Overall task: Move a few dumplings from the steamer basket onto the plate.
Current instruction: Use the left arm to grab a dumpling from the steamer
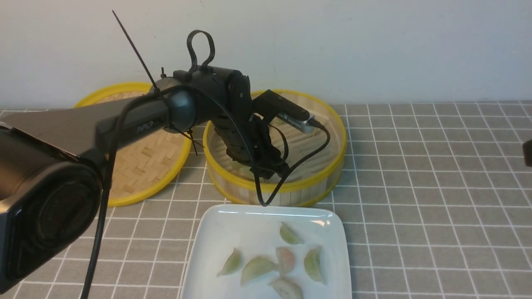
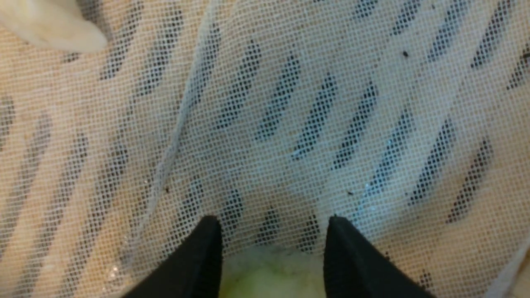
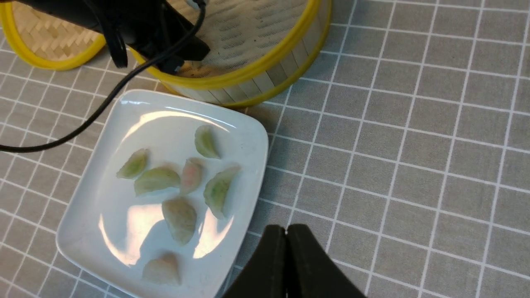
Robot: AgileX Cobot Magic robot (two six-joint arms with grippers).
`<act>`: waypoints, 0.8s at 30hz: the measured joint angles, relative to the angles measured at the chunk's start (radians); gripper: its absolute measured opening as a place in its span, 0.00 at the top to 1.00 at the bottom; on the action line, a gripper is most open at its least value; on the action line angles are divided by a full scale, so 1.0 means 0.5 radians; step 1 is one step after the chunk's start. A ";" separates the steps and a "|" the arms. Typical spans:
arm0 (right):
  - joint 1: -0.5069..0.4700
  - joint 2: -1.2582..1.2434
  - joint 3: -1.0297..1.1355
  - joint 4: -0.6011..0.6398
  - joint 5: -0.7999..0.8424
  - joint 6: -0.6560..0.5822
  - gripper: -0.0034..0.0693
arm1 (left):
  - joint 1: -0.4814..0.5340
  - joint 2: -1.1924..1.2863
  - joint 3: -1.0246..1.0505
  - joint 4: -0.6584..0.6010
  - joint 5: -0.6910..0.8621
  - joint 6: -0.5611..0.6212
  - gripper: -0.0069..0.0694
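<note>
The steamer basket (image 1: 332, 124) stands behind the white plate (image 1: 224, 232). My left gripper (image 1: 266, 170) reaches down inside the basket, near its front wall. In the left wrist view its black fingers (image 2: 271, 223) press both sides of a pale green dumpling (image 2: 269, 273), which fills the gap between them and rests on the white mesh liner (image 2: 290, 103). A cream dumpling (image 2: 49, 29) lies farther off on the liner. Several dumplings (image 3: 157, 180) lie on the plate (image 3: 124, 120). My right gripper (image 3: 286, 231) hangs shut and empty over the tablecloth well to the right of the plate.
The flat woven lid (image 1: 141, 162) lies left of the basket, not quite touching it. A black cable (image 1: 291, 170) loops from the left wrist over the basket's front rim. A grey checked cloth (image 1: 436, 187) covers the table, and a white wall stands behind.
</note>
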State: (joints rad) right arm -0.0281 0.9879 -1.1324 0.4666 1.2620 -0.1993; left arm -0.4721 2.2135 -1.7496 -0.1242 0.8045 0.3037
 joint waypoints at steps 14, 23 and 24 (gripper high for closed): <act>0.000 0.000 0.000 0.064 -0.012 -0.038 0.97 | -0.008 -0.196 -0.328 0.096 0.490 -0.094 0.92; 0.000 0.000 0.000 0.069 -0.020 -0.038 0.97 | -0.008 -0.078 -0.333 0.157 0.701 -0.083 0.82; 0.000 0.000 0.000 0.069 -0.020 -0.038 0.97 | -0.008 -0.055 -0.333 0.158 0.690 -0.083 0.77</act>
State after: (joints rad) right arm -0.0281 0.9879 -1.1324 0.5010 1.2522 -0.2185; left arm -0.4759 2.1859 -1.9159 -0.0450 1.1496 0.2622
